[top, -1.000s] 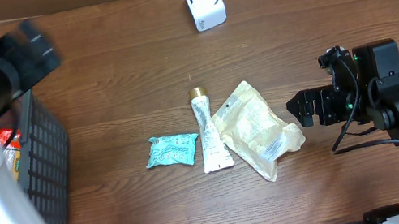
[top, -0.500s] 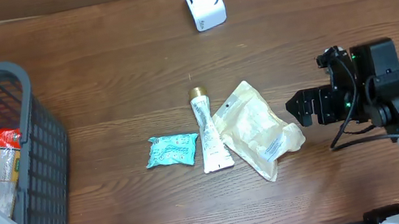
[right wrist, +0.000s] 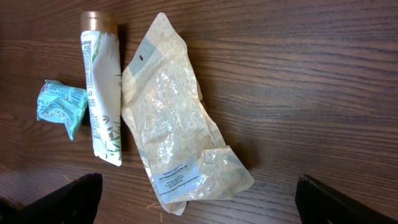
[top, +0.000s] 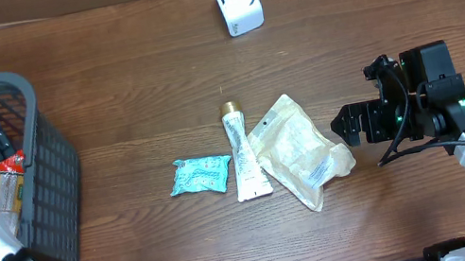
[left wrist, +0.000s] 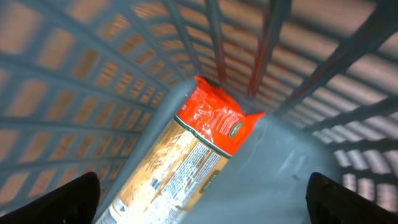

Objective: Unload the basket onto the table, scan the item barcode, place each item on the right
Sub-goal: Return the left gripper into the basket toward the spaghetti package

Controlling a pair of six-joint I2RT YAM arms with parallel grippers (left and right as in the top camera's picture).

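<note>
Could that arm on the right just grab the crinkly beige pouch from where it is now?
Probably yes: the right arm points at the pouch, its jaws stand open, and only bare table lies between them.

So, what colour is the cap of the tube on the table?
The cap is gold, clearest in the right wrist view.

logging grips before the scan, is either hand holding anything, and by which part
Nothing is held. The left hand is open above the packet in the basket; the right hand is open beside the pouch.
</note>
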